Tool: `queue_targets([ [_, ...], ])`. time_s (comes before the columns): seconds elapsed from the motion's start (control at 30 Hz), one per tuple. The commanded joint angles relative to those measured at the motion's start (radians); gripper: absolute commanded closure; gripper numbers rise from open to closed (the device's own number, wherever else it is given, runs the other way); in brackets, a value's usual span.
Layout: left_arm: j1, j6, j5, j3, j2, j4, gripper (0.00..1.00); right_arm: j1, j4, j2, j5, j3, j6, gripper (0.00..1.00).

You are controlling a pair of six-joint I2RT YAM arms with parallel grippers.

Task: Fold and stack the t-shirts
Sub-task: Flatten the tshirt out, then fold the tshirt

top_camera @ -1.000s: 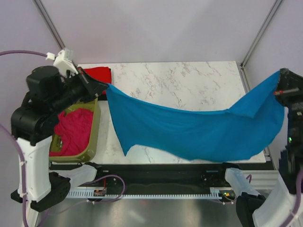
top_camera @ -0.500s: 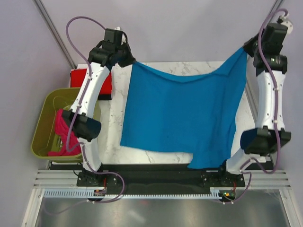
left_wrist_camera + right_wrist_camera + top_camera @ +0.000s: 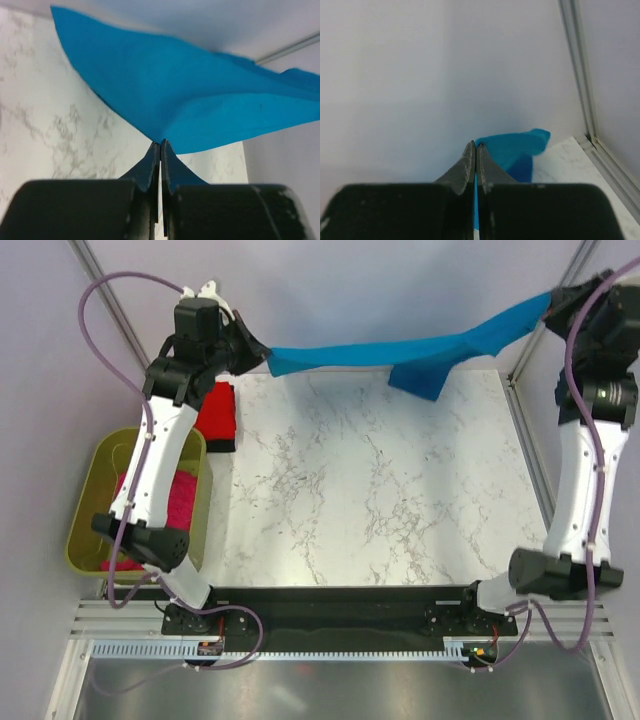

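"Over the far edge of the table [image 3: 380, 490], what do you record?"

"The blue t-shirt [image 3: 400, 348], held in the air and stretched into a narrow band between the two arms. It sags slightly, and one loose fold hangs down right of centre. Whether that fold touches the marble cannot be told."

"Next in size?"

"An olive-green tub [image 3: 90, 490] just left of the table. The magenta t-shirt [image 3: 180, 505] lies crumpled inside it, partly hidden by the left arm [image 3: 150, 460]. The red t-shirt [image 3: 215, 410] lies flat at the table's far left corner, also partly behind that arm."

"And the grips?"

"The left fingers [image 3: 154, 167] are pressed fully together, pinching the left end of the blue cloth. The right fingers [image 3: 471, 167] are likewise clamped tight, with a thin blue edge caught between them at the cloth's right end."
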Motion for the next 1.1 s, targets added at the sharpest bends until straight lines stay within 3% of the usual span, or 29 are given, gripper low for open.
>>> queue_targets([
  [0.0,-0.003,0.038,0.063,-0.234,-0.16,0.038,0.98,-0.004,0.062,-0.197,0.141,-0.297,0.0,1.0],
  [0.03,-0.005,0.048,0.063,-0.361,-0.198,0.043,0.98,-0.002,0.046,-0.237,0.182,-0.369,0.014,1.0],
  [0.27,-0.005,0.076,0.051,-0.862,-0.459,0.095,0.98,-0.004,-0.158,-0.539,0.247,-0.885,0.163,1.0],
  [0.43,-0.006,0.062,0.091,-1.227,-0.611,0.15,0.98,-0.004,-0.34,-0.731,0.286,-1.172,0.275,1.0],
  [0.53,-0.006,0.024,0.152,-1.379,-0.634,0.18,0.98,-0.004,-0.418,-0.805,0.285,-1.253,0.31,1.0],
  [0.7,-0.009,-0.04,0.185,-1.511,-0.625,0.215,0.98,-0.002,-0.468,-0.829,0.332,-1.276,0.322,1.0],
  [0.93,-0.012,-0.091,0.145,-1.536,-0.622,0.203,0.98,-0.002,-0.515,-0.84,0.348,-1.273,0.279,1.0],
  [1.07,-0.012,-0.099,0.12,-1.538,-0.607,0.203,0.98,-0.002,-0.437,-0.83,0.239,-1.307,0.252,1.0],
])
